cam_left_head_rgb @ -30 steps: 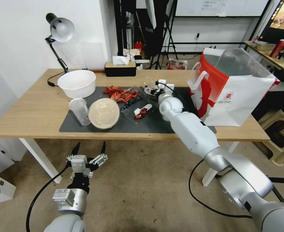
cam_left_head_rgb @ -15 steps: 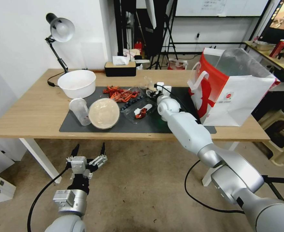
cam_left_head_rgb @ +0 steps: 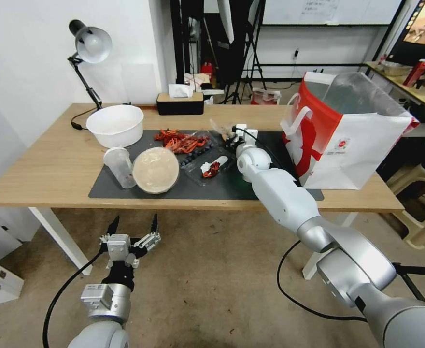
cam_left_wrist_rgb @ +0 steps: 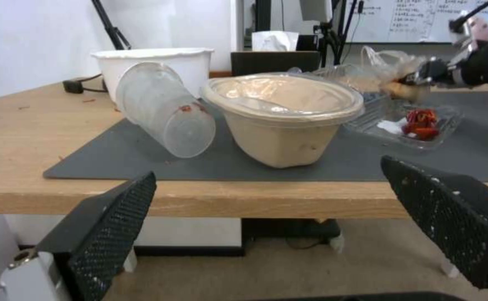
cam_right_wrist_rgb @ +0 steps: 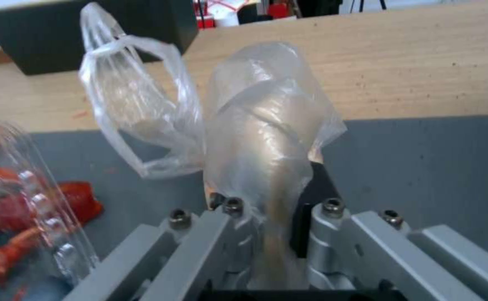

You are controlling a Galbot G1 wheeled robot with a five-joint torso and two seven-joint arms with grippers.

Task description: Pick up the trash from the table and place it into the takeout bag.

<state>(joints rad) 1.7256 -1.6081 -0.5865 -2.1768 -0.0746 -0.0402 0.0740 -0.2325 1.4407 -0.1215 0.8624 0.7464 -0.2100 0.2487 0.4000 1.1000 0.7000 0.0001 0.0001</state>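
1. The right pincer (cam_left_head_rgb: 229, 137) is at the centre of the head view, over the far part of the grey mat (cam_left_head_rgb: 140, 191), its arm coming in from the lower right corner.
2. In the right wrist view its fingers are closed on a crumpled clear plastic wrap (cam_right_wrist_rgb: 266, 138) with something tan inside; the wrap rises between the jaws and a second loop of film billows beside it.
3. In the left wrist view the same wrap (cam_left_wrist_rgb: 392, 73) shows at the upper right, held above the mat.
4. The left pincer (cam_left_head_rgb: 132, 227) is at the lower left of the head view, below the table edge and over the floor, its fingers spread wide with nothing between them.
5. On the mat, left of centre, a clear cup (cam_left_head_rgb: 118, 166) lies on its side, touching a beige lidded bowl (cam_left_head_rgb: 155, 170).
6. Right of the bowl sits a clear tray (cam_left_head_rgb: 210, 166) holding a red shell piece; behind it lies a pile of red shells (cam_left_head_rgb: 181, 141).
7. A white bowl (cam_left_head_rgb: 115, 124) stands on the table (cam_left_head_rgb: 43, 164) at upper left, off the mat.
8. The bag (cam_left_head_rgb: 347, 130) stands open at the right end of the table, well apart from the right pincer.
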